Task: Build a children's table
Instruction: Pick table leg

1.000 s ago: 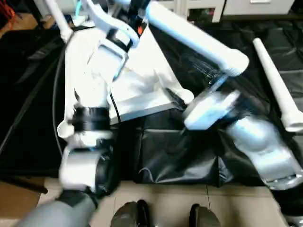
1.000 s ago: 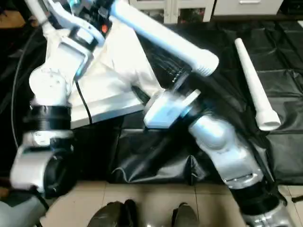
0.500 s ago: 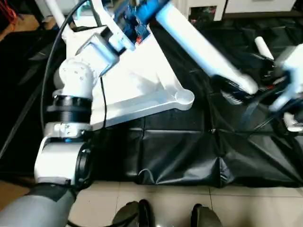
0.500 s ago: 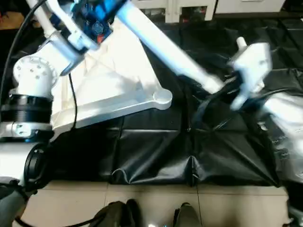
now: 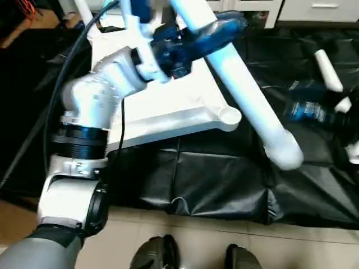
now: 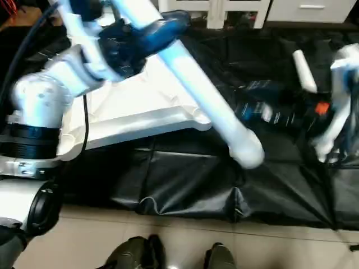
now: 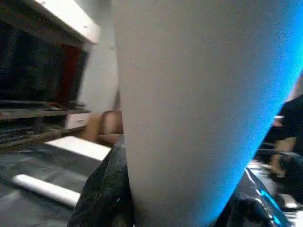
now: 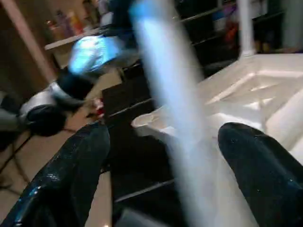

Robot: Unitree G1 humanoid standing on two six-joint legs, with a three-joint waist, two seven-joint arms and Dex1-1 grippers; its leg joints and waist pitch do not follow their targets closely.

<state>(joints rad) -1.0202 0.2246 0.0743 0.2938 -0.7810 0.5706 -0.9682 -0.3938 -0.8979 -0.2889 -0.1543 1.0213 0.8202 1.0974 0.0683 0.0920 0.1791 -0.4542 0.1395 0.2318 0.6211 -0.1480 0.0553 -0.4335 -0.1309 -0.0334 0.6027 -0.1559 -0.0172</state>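
Clamped in the left gripper (image 5: 185,42) is a white table leg (image 5: 241,95), held slanting above the black sheet (image 5: 213,179). Its thick end is seen past the near corner socket (image 5: 229,116) of the upturned tabletop (image 5: 162,106), which lies on the sheet's far left part. The right gripper (image 8: 161,156) is spread wide with nothing between its fingers (image 8: 71,175). Another leg (image 5: 328,70) is lying at the sheet's right edge.

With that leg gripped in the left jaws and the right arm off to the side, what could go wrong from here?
The left gripper holds the long tapered white tube leg near one end, so its free wide end hangs out over the black plastic sheet; it could sag or slip. That end sits past the white tabletop's round corner socket, so seating it needs realigning. The right gripper stands open close by and could knock the leg.
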